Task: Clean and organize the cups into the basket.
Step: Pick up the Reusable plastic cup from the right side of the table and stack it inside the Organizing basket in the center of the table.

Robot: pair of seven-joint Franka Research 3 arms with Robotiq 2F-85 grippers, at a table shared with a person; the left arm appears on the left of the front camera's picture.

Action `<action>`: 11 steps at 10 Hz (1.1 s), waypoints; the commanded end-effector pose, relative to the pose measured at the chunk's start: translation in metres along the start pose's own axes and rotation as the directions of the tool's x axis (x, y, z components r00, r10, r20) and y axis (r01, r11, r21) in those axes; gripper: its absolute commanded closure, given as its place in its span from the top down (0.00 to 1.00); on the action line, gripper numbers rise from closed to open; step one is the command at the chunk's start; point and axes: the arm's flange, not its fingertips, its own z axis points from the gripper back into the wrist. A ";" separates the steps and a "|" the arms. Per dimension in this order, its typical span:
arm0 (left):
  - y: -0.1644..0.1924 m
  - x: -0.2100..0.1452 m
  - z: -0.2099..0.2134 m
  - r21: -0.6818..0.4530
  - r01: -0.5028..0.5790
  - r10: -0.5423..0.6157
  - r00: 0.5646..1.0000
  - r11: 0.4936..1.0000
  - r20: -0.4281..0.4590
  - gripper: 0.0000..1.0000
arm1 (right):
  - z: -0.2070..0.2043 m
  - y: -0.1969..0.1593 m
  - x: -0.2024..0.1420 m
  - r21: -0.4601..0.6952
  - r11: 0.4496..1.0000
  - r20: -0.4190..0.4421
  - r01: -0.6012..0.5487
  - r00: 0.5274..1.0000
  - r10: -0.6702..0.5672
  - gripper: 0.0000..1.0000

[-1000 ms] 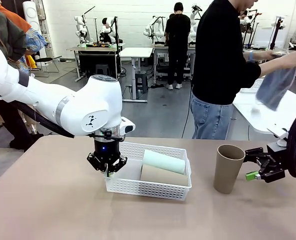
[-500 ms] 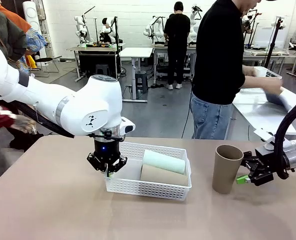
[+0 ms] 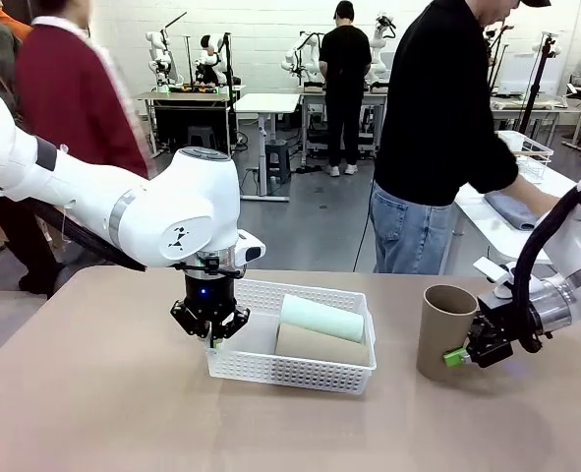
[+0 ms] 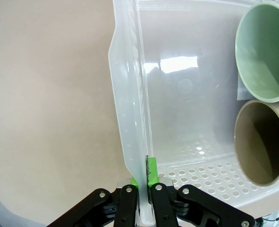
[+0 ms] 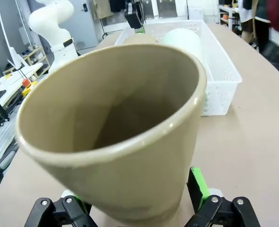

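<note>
You're on the last cup. A mint cup (image 3: 321, 317) and a tan cup (image 3: 319, 346) already lie in the basket (image 3: 270, 286), and your left gripper (image 3: 210, 330) is clamped on its left wall. The third cup (image 3: 445, 332) stands upright on the table (image 3: 93, 413), right of the basket. Your right gripper (image 3: 463, 352), jaws apart, brackets its base, perhaps not yet touching. A second ago it sat clear to the right. Next: close, lift, lay it in sideways.

Beige table (image 3: 93, 393): white basket (image 3: 290, 366) centre; tan cup (image 3: 445, 329) upright, right of it.
</note>
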 end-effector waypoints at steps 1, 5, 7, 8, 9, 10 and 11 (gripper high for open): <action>-0.001 -0.002 0.001 0.004 0.001 -0.001 1.000 1.000 0.003 0.00 | -0.011 -0.008 0.007 0.025 1.000 0.078 0.004 0.997 -0.006 1.00; -0.001 -0.002 0.001 0.004 0.001 -0.001 1.000 1.000 0.003 0.00 | -0.008 -0.003 0.001 0.090 0.994 0.121 -0.069 0.991 0.058 0.41; -0.001 -0.002 0.001 0.004 0.001 -0.001 1.000 1.000 0.003 0.00 | -0.007 -0.004 0.002 0.085 0.993 0.123 -0.076 0.990 0.065 0.00; -0.001 -0.002 0.001 0.004 0.001 -0.001 1.000 1.000 0.003 0.00 | -0.008 -0.004 0.004 0.088 0.993 0.120 -0.077 0.990 0.067 0.00; -0.001 -0.002 0.001 0.004 0.001 -0.001 1.000 1.000 0.003 0.00 | -0.008 -0.002 0.006 0.091 0.993 0.120 -0.075 0.991 0.064 0.27; -0.001 -0.002 0.001 0.004 0.001 -0.001 1.000 1.000 0.003 0.00 | -0.007 0.008 0.016 0.093 0.993 0.143 -0.075 0.988 0.061 0.31; -0.001 -0.002 0.001 0.004 0.001 -0.001 1.000 1.000 0.003 0.00 | -0.001 0.025 0.036 0.079 0.996 0.199 -0.033 0.980 0.017 0.25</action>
